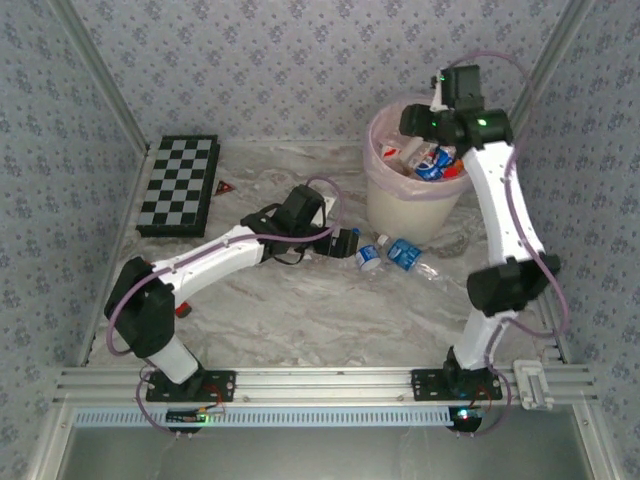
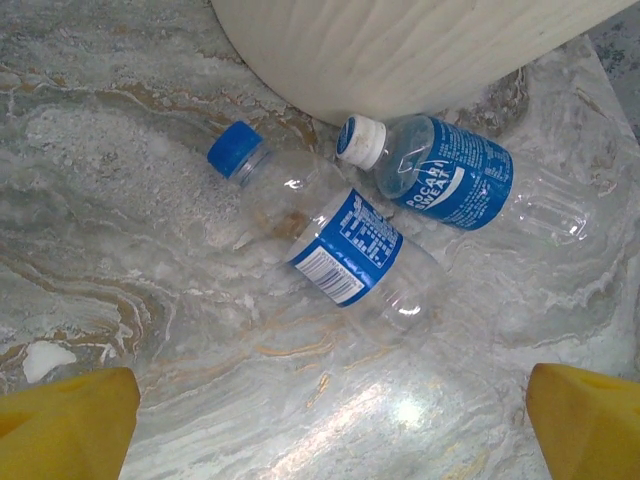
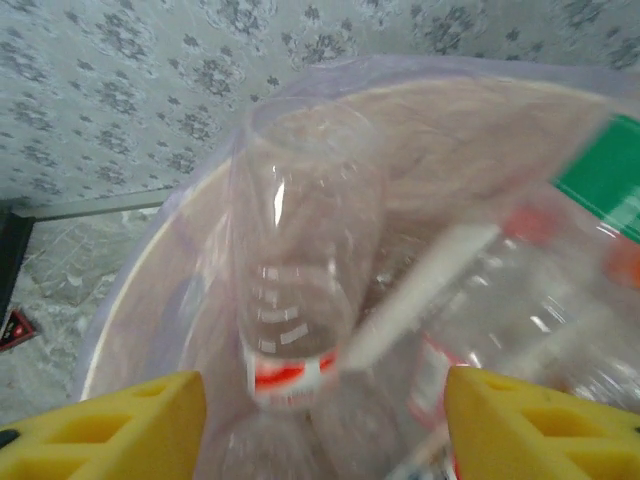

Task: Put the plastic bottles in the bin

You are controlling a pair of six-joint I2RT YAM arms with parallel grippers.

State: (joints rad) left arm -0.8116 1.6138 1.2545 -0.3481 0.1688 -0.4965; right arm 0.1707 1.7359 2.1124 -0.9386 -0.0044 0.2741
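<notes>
Two plastic bottles lie on the marble table by the foot of the bin: one with a blue cap and one with a white cap and a blue label. My left gripper hovers open just short of them, nothing between its yellow fingers. My right gripper hangs open over the bin's pink-lined mouth. A clear bottle with a red label stands blurred between its fingertips, apart from both. Several more bottles fill the bin.
A black-and-white chequered board lies at the back left with a small red object beside it. Patterned walls close in the back and both sides. An aluminium rail runs along the near edge.
</notes>
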